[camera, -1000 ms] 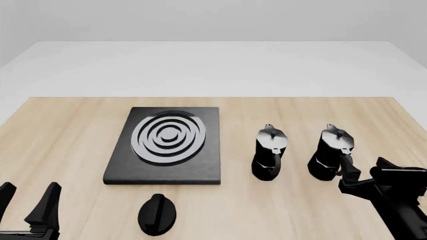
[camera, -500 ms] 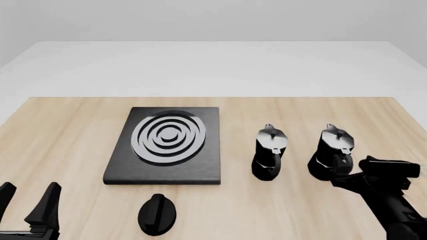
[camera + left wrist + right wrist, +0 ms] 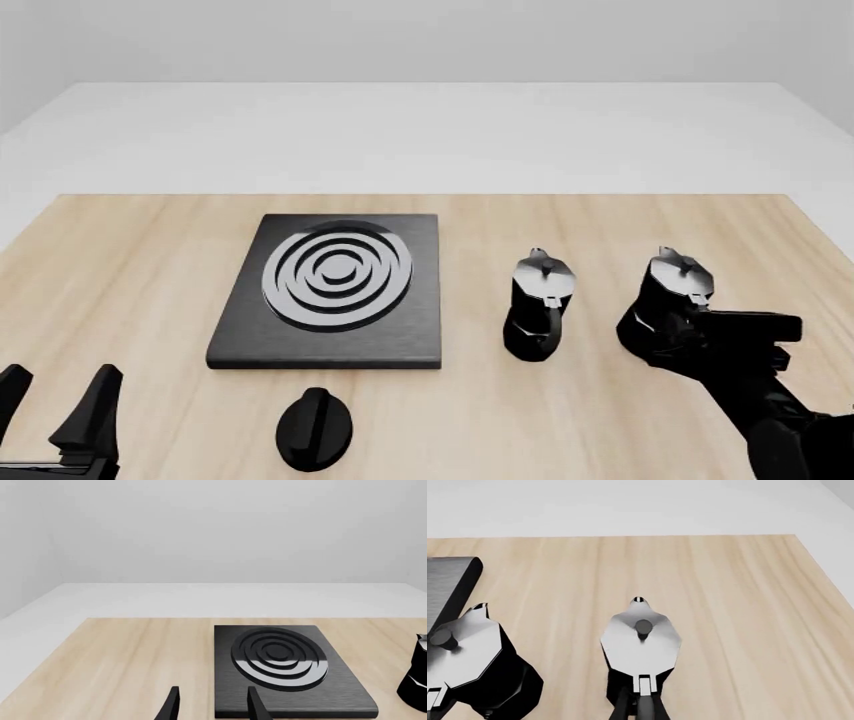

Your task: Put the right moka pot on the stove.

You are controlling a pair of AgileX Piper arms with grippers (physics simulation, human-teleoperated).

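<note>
The right moka pot [image 3: 671,298] stands upright on the wooden table at the right, black with a silver lid [image 3: 640,635]. My right gripper [image 3: 694,328] is at its side handle, and the fingers sit close on both sides of the handle [image 3: 641,700]. The stove [image 3: 340,290] lies flat at centre left, nothing on its ring burner; it also shows in the left wrist view [image 3: 280,655]. My left gripper [image 3: 56,405] is open and empty at the near left edge, its fingers [image 3: 172,705] short of the stove.
The other, near-identical moka pot [image 3: 539,305] stands between the stove and the right pot, close beside it in the right wrist view [image 3: 474,655]. A black round knob [image 3: 315,428] lies in front of the stove. The table's right edge is near the right pot.
My right gripper has moved forward and left, from beside the right moka pot to its handle, and its fingers have come together around it. The left arm has not moved.
</note>
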